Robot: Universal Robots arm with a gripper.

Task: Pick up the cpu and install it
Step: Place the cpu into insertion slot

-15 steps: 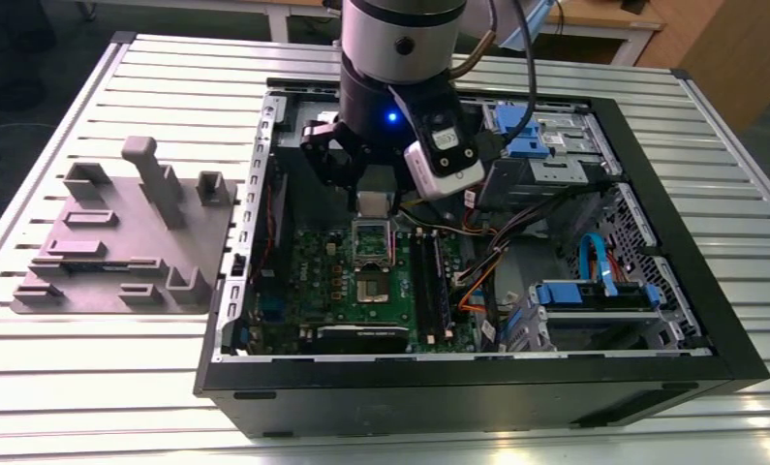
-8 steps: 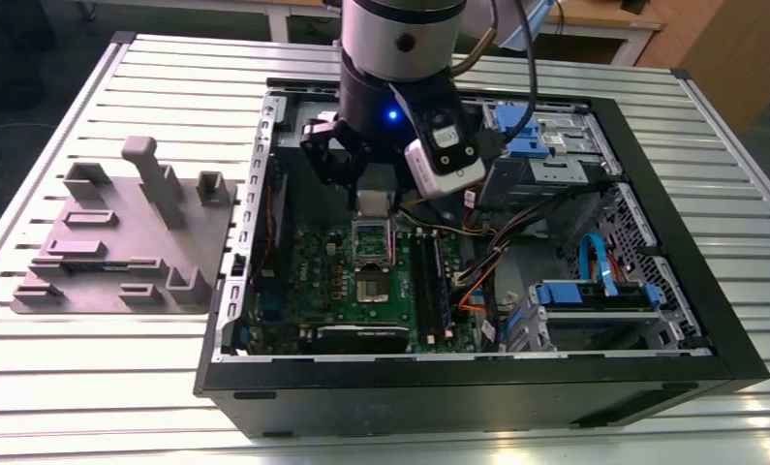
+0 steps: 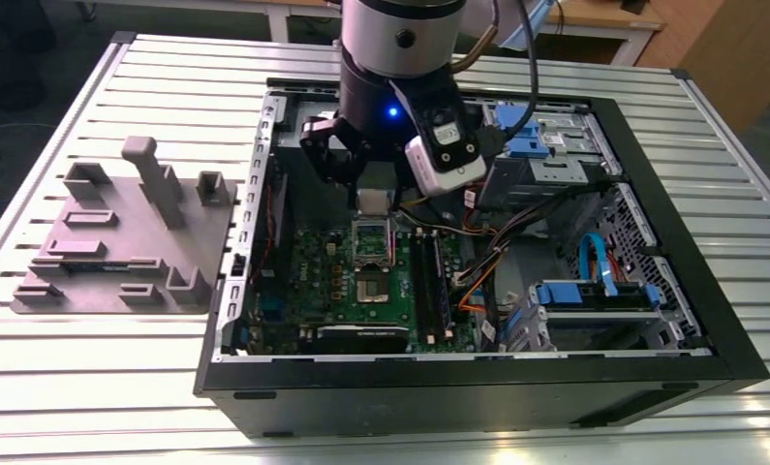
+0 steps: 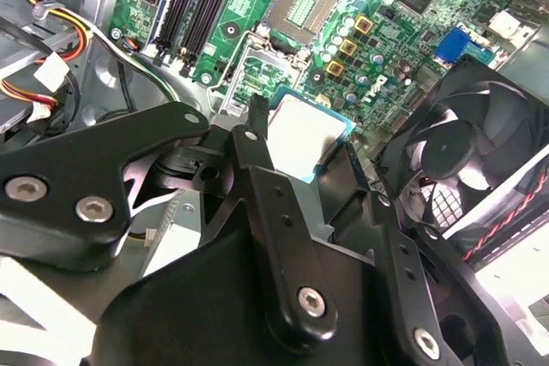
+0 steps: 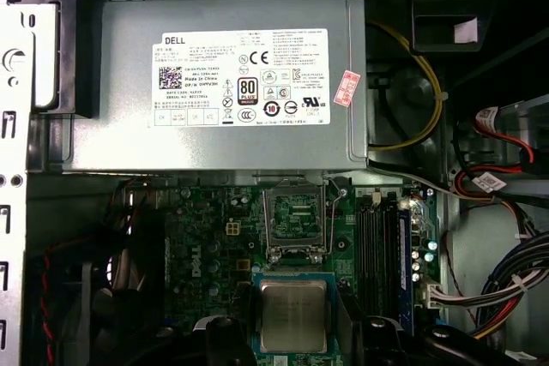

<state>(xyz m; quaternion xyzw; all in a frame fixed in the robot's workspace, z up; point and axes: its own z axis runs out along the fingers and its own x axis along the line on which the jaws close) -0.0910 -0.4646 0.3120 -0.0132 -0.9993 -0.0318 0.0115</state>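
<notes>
The cpu [image 5: 293, 315] is a small square chip with a silver-grey top and thin pale rim. My gripper [image 5: 293, 321] is shut on it, a black finger on each side. It hangs in the air inside the open computer case, above the green motherboard [image 5: 206, 246]. In the second wrist view the cpu [image 4: 304, 130] sits between the black fingers [image 4: 250, 139], with the open socket [image 4: 300, 8] beyond it. The socket [image 5: 296, 239] lies uncovered, its metal frame raised. In the exterior view the gripper [image 3: 374, 201] hovers just above the socket [image 3: 374, 288].
The black computer case [image 3: 488, 387] lies open on a slatted metal table. A grey power supply [image 5: 214, 83] sits behind the socket, memory slots [image 5: 377, 237] beside it, a black fan [image 4: 467, 147] nearby. Cables and drive bays [image 3: 578, 291] fill the exterior view's right. A grey fixture plate [image 3: 113, 242] stands outside.
</notes>
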